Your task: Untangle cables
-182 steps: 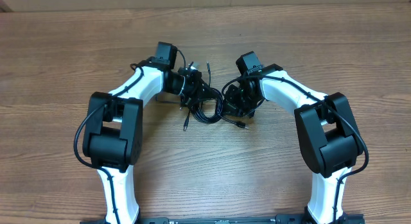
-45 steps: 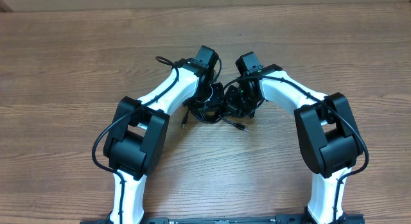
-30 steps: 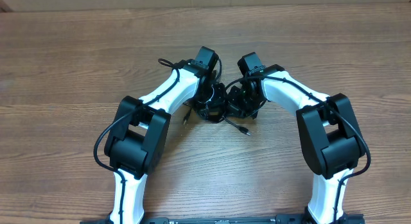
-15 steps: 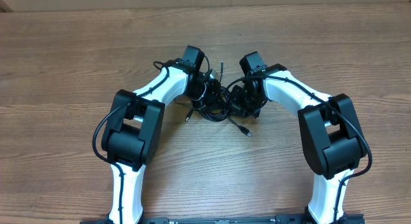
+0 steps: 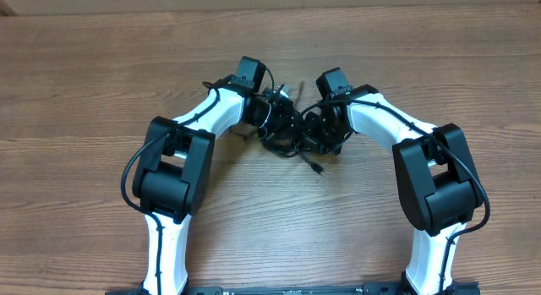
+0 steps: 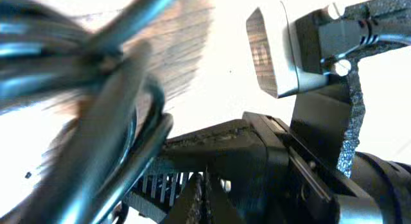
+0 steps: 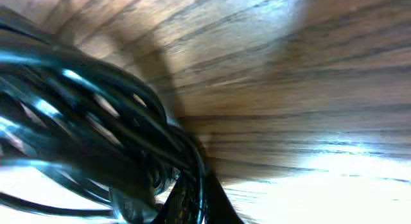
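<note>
The cables are a black tangle on the wooden table between my two grippers, with one plug end trailing out toward the front. My left gripper is in the tangle from the left and is shut. In its wrist view the fingertips meet, and blurred cable strands run down beside them. My right gripper is in the tangle from the right. It is shut with a glinting strand pinched between the fingers, and looped cables bunch to its left.
The wooden table stretches out on all sides of the tangle. The two wrists sit very close together. The right arm's wrist hardware fills the right of the left wrist view.
My left gripper has moved slightly to the right, toward my right gripper. The loose plug end has shifted a little. The right arm has barely moved.
</note>
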